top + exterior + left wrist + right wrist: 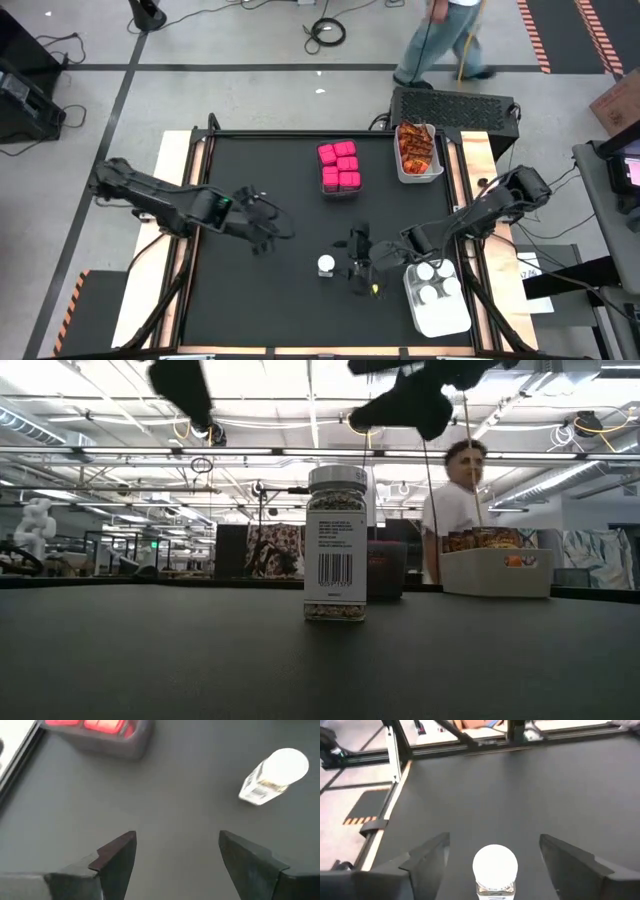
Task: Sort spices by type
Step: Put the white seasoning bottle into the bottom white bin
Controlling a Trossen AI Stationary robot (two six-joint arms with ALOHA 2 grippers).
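Counter (260, 300): the big black counter is carrying everything, and most of it is lying bare.

Bin of jars (437, 310): a white bin is sitting at the near right edge, holding jars with white lids. This looks like the home for the last jar.

Bin of sachets (404, 176): a white bin is sitting at the far right, holding orange-red sachets (416, 148).

Tray of pink packs (340, 192): a grey tray is sitting at the far middle, holding bright pink packs (340, 166).

Right arm: it is reaching in from the right side, low over the near middle of the counter.

Left arm: it is waiting over the left half, well apart from the jar. Its left end effector (177, 851) is standing wide open and holding nothing.

Right end effector (495, 851): it is hanging wide open and holding nothing. The jar is showing between its two fingers, just below them.

Loose jar (326, 265): one small clear jar with a white lid is standing upright on the counter, alone, just beside the right end effector and near the bin of jars.

How to do it well: I think the jar is still needing a grab. Come straight down so one finger is on each side of the jar. Squeeze the glass body under the lid, not the lid. Squeeze gently, because the jar is tall and could tip. Lift it high over the bin wall before setting it down.
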